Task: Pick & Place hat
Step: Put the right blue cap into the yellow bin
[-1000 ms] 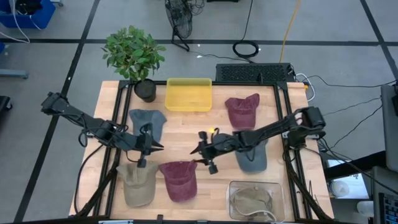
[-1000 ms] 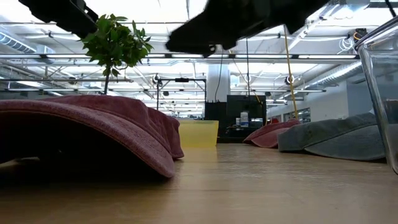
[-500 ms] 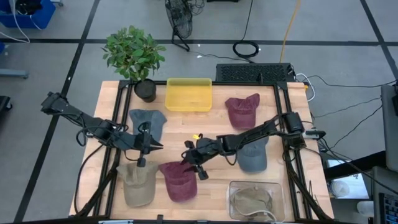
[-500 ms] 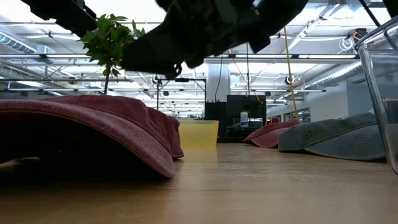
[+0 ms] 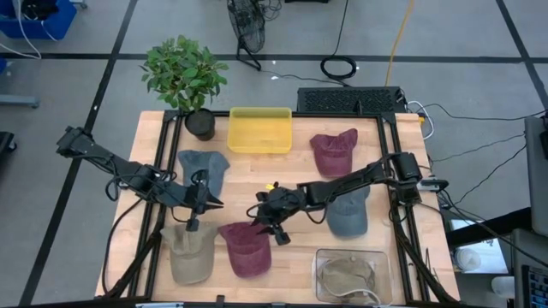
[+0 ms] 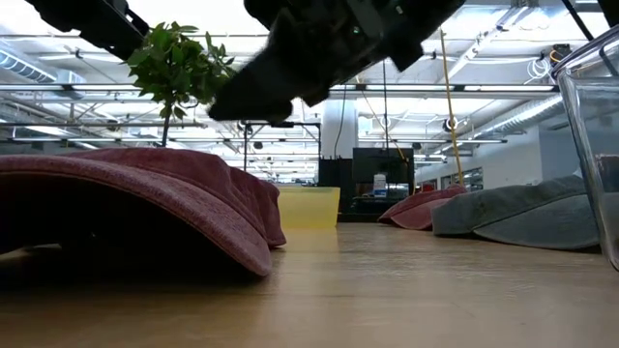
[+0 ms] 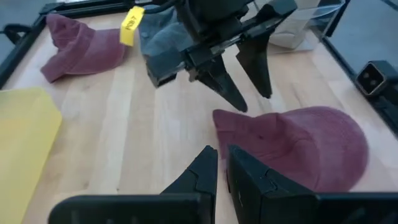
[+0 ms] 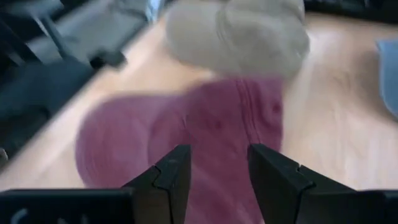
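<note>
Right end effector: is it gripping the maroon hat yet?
No. The right end effector hangs open above the maroon hat, fingers clear of the fabric.

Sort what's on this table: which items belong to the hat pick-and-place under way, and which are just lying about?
In the job:
- right gripper, open over the near maroon cap
- yellow tray and clear bin, likely drop spots

Lying about:
- tan cap
- blue-grey cap
- grey cap
- far maroon cap
- potted plant
- left gripper, waiting shut

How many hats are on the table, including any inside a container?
6. Blue-grey hat at mid-left, maroon hat at the back right, grey hat at right, tan hat at front left, maroon hat at front centre, khaki hat inside the clear bin. None seems hidden.
</note>
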